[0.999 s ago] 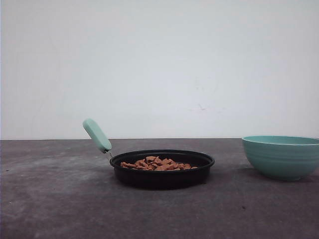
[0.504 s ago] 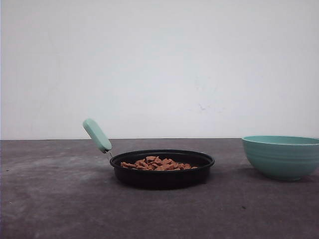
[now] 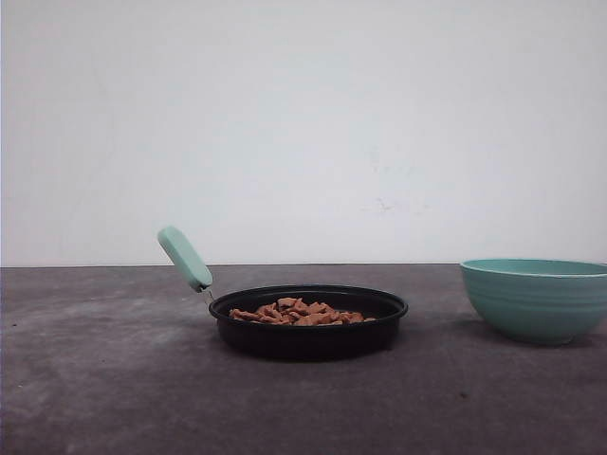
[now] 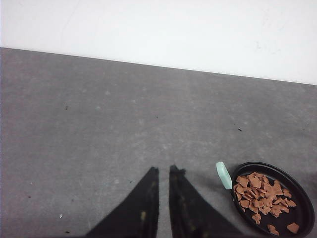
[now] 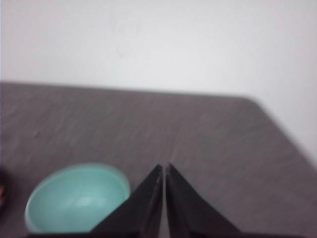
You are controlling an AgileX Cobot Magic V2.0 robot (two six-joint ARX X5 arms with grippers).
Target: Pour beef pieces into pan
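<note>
Front view gives you the pan point(image 3: 308, 322) on the table point(image 3: 114, 379), beef pieces point(image 3: 299, 312) heaped inside it. Your left gripper point(image 4: 164, 171) hangs with fingers nearly together, empty, the pan near it off to one side. Your right gripper point(image 5: 164, 166), likewise closed and empty, hovers beside the teal bowl point(image 5: 77, 198).

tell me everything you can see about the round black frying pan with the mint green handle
The round black frying pan is shallow with a raised rim and sits flat on the dark grey table. Its short mint-green handle angles up toward the left. A low layer of reddish-brown beef pieces lies inside. Neither gripper touches it.
</note>
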